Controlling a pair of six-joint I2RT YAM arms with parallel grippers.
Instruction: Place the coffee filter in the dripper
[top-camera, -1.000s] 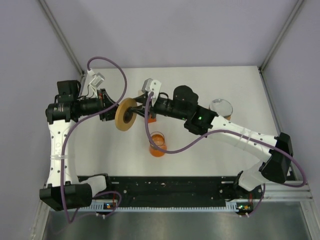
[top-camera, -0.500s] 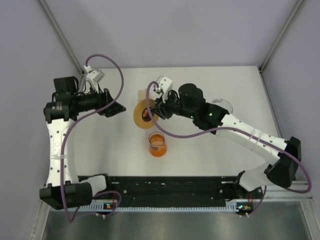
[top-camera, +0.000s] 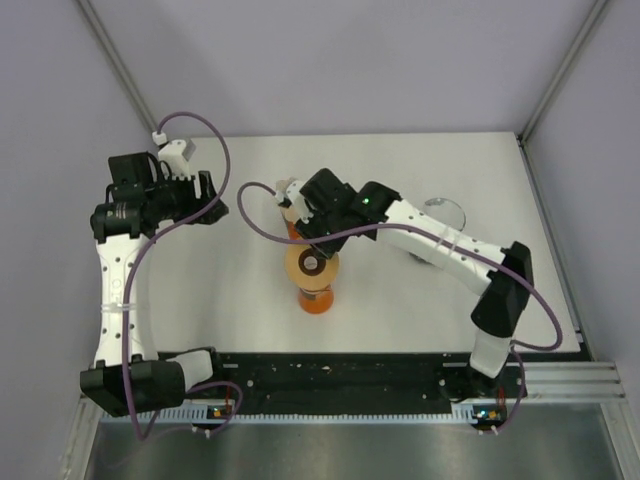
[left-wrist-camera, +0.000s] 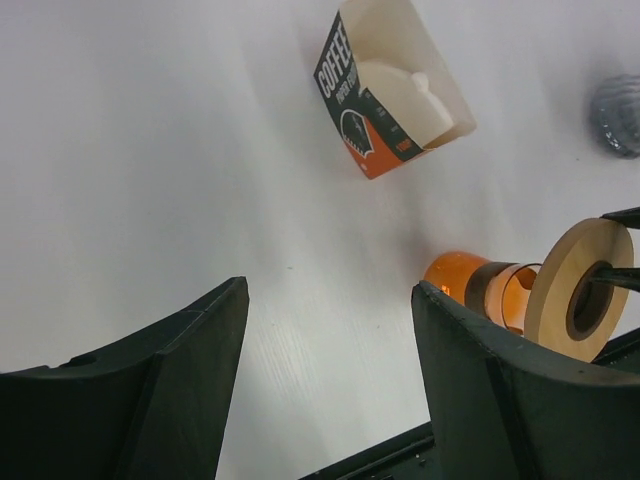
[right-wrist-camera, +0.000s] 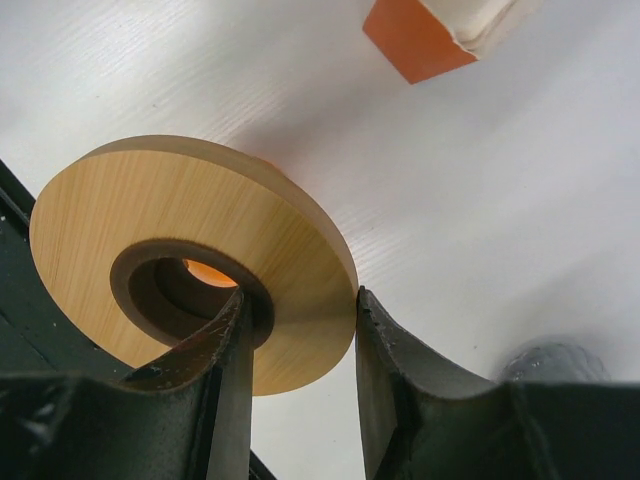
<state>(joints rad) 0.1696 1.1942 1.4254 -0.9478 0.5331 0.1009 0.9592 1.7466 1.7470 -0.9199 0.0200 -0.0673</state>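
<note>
— Dripper (top-camera: 312, 266) first, it seems? Where is it?

— The right gripper (right-wrist-camera: 300, 300) is clamped on its tan ring (right-wrist-camera: 150, 210), with one finger through the dark hole and one outside the rim. The orange body (top-camera: 316, 300) is under the ring. If the two sit together, I cannot tell.

— And the coffee filter?

— No loose one that I can see. There is only cream paper in the orange carton (left-wrist-camera: 352, 110), near the dripper and not touching. The left gripper (left-wrist-camera: 328, 300) has its fingers apart, with nothing between.

— So the placing is not begun?

— I judge not; the dripper is only being positioned. Next calls for a soft pinch on one thin paper.
</note>
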